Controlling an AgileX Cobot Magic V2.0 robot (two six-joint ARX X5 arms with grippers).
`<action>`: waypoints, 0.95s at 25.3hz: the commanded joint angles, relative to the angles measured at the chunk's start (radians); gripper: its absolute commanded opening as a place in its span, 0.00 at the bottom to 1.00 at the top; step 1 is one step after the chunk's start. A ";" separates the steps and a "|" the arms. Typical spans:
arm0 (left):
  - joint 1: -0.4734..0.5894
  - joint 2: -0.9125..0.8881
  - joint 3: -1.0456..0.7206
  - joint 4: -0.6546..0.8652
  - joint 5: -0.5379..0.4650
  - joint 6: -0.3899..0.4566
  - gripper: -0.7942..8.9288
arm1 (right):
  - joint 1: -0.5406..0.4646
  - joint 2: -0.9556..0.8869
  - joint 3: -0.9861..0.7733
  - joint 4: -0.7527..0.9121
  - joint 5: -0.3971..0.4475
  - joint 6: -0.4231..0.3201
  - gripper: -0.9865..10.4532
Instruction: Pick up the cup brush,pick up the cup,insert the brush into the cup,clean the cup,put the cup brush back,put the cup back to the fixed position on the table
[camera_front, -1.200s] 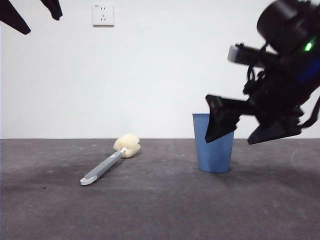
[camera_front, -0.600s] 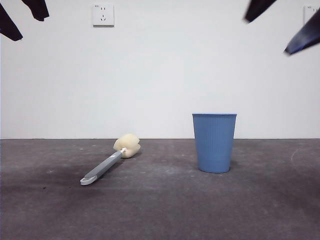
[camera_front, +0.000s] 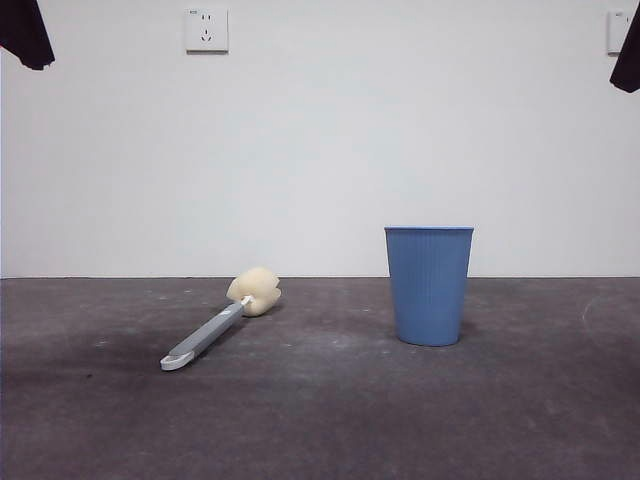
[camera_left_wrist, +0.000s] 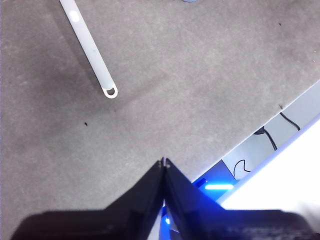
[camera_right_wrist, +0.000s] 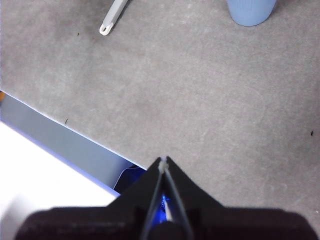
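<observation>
The cup brush (camera_front: 215, 329) lies flat on the table (camera_front: 330, 420), left of centre, with its cream sponge head (camera_front: 255, 290) toward the back and its whitish tip toward the front. Its handle also shows in the left wrist view (camera_left_wrist: 90, 47) and the right wrist view (camera_right_wrist: 112, 16). The blue ribbed cup (camera_front: 428, 285) stands upright right of centre; its base shows in the right wrist view (camera_right_wrist: 250, 11). My left gripper (camera_left_wrist: 164, 162) is shut and empty, high over the table's front edge. My right gripper (camera_right_wrist: 163, 161) is shut and empty, also high and back.
A white wall with a socket plate (camera_front: 206, 29) stands behind the table. The two arms show only as black tips at the top corners (camera_front: 25, 30) (camera_front: 628, 55). The table's front edge (camera_left_wrist: 260, 125) shows in both wrist views.
The right arm, which was low beside the cup a second ago, has risen and withdrawn to the top right corner. The left arm's tip has also drawn back. Cup and brush have not moved.
</observation>
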 joint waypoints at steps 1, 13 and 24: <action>0.001 -0.001 -0.005 0.019 -0.002 0.012 0.08 | 0.002 0.000 0.002 0.006 0.003 0.009 0.09; 0.195 -0.169 -0.032 0.517 -0.047 0.042 0.08 | 0.002 0.000 0.002 0.006 0.003 0.010 0.09; 0.537 -0.690 -0.658 1.024 -0.056 0.117 0.08 | 0.002 0.000 0.002 0.006 0.003 0.009 0.09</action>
